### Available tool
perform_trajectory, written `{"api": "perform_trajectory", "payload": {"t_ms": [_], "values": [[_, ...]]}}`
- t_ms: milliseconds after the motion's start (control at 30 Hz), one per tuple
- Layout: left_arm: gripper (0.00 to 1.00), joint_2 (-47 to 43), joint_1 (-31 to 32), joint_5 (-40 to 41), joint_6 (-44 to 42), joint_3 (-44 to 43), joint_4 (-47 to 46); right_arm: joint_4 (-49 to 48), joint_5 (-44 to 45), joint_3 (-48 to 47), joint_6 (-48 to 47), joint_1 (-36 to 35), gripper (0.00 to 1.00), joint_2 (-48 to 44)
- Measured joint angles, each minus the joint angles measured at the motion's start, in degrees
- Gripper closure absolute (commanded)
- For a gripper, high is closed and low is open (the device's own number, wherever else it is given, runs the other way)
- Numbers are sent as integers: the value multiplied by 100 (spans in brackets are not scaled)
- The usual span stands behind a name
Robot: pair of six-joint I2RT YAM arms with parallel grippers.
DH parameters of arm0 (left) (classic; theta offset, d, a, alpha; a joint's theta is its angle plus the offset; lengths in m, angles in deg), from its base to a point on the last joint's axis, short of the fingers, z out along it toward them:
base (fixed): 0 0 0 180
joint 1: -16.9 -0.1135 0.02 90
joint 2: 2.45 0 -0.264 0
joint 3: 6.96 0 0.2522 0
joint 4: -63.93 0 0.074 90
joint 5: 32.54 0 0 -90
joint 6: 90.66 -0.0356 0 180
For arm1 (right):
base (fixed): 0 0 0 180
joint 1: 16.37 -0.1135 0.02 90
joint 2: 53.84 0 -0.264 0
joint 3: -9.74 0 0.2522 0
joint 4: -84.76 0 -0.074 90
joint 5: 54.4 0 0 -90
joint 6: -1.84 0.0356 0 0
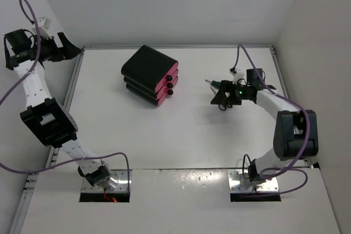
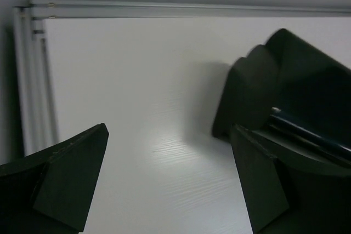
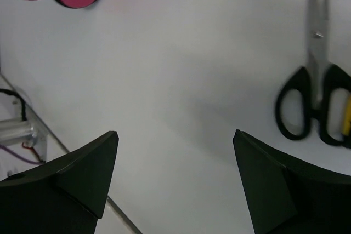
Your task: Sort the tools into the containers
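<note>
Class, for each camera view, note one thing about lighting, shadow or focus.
Top external view: even, soft light; the cabinet casts only a faint shadow. Left wrist view: pale sheen on the table, soft shadow beside the dark cabinet, the left gripper's fingers nearly black. Right wrist view: scissors blurred, the right gripper's fingers dark silhouettes.

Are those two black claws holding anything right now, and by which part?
Nothing. Left gripper and right gripper both stand open over bare table; the black-handled scissors lie untouched beside the right one.
</note>
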Motion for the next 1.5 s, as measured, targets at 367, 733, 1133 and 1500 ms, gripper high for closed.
{"api": "perform_trajectory", "payload": {"t_ms": [367,733,1133,1500], "values": [[0,22,2175,186,-61,-79,634,-162,92,-1725,140,-1268,24,1222],[0,332,3156,1606,-203,-131,798,-227,872,-2551,-92,-1888,35,2109],[0,763,3368,2155,-201,-131,833,-2236,782,-1812,614,-2026,38,2551],[0,765,3373,2162,-199,-131,835,-4017,752,-1003,1045,-2387,40,2553]]}}
